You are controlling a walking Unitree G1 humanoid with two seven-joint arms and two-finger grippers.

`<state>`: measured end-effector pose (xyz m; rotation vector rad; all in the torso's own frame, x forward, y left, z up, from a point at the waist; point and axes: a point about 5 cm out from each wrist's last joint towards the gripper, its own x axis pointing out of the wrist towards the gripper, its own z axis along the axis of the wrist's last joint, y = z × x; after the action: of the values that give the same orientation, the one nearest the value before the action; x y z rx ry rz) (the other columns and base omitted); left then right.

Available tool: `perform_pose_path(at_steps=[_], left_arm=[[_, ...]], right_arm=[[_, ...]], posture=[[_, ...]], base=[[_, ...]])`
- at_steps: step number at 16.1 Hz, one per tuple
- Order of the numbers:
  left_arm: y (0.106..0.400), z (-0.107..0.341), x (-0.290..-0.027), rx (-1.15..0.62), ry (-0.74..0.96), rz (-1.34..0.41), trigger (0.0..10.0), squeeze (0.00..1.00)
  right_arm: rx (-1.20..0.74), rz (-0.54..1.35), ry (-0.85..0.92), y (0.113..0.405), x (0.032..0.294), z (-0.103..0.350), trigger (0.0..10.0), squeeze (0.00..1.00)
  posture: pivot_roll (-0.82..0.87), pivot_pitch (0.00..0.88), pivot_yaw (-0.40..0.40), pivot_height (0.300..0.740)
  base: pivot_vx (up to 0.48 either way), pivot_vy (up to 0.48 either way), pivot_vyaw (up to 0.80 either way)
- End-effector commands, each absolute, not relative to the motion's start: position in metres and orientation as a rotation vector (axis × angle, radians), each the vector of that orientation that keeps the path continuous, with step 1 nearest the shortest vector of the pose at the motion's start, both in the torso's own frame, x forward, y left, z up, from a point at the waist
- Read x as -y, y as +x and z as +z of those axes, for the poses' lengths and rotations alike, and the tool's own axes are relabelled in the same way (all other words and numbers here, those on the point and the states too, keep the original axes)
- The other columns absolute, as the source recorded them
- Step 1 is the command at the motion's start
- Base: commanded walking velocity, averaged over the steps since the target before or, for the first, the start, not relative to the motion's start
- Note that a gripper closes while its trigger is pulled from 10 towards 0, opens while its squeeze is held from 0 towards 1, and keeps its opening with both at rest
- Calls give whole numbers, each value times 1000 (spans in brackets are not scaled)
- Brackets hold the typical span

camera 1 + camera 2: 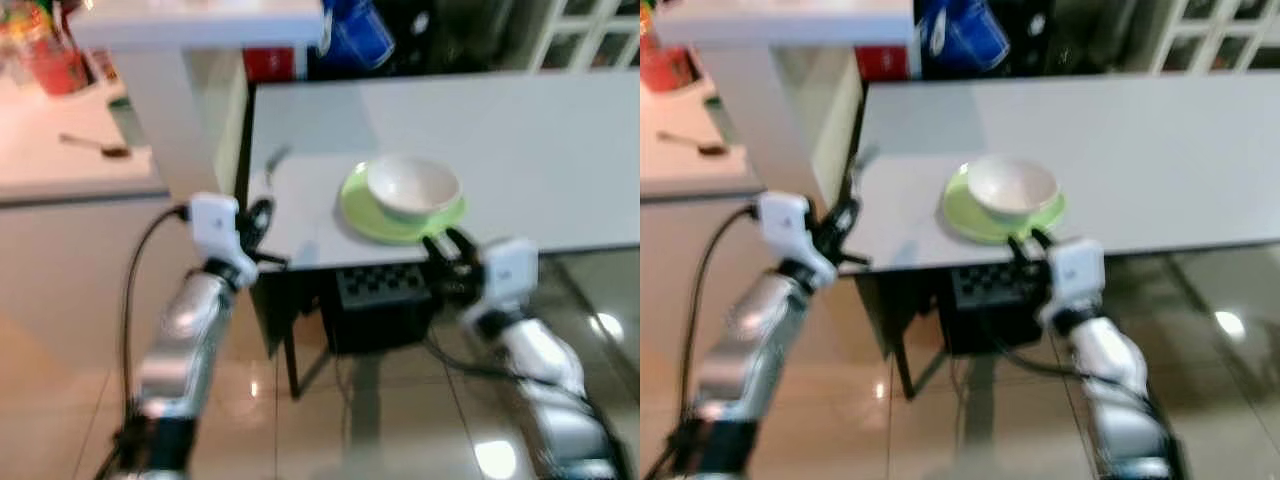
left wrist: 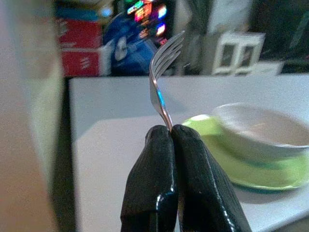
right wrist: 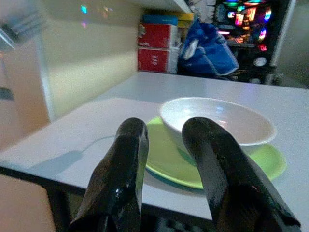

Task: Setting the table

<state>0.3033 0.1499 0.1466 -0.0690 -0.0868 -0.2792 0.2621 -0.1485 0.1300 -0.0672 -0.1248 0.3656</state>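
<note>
A white bowl [image 1: 412, 186] is sitting on a green plate [image 1: 372, 217] near the front edge of the white surface [image 1: 540, 150], so that part looks done. The left gripper [image 2: 171, 133] is pinching a fork [image 2: 161, 72] upright between closed fingers, tines above them, the plate just beyond and to one side. The right gripper [image 3: 166, 133] is hovering just short of the plate, fingers narrowly parted and holding nothing. Laying the fork beside the plate appears to be what is left.

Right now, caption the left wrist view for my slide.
Left gripper holds a fork upright beside the bowl on its green plate.
</note>
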Motion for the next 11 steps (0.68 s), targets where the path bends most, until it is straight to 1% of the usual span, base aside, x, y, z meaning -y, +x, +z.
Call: perform_pose_path(at_steps=[1,4,7,9,11], left_arm=[[305,152,-142,109,-55,-301,0,0],[305,154,-141,121,-57,-310,0,0],[305,155,-140,125,-58,-318,0,0],[307,160,-140,129,-36,-339,0,0],[313,169,-134,120,-27,-397,0,0]], right_arm=[[118,343,-88,261,158,129,10000,0],[117,345,-90,260,158,128,10000,0],[135,346,-98,259,160,132,10000,0],[173,347,-129,258,174,149,10000,0],[176,376,-114,261,176,153,10000,0]], posture=[[-38,0,40,740],[-38,0,41,740],[-39,0,43,740],[-53,0,55,740],[-62,0,66,740]], base=[[371,-300,0],[371,-300,0],[0,0,0],[0,0,0],[0,0,0]])
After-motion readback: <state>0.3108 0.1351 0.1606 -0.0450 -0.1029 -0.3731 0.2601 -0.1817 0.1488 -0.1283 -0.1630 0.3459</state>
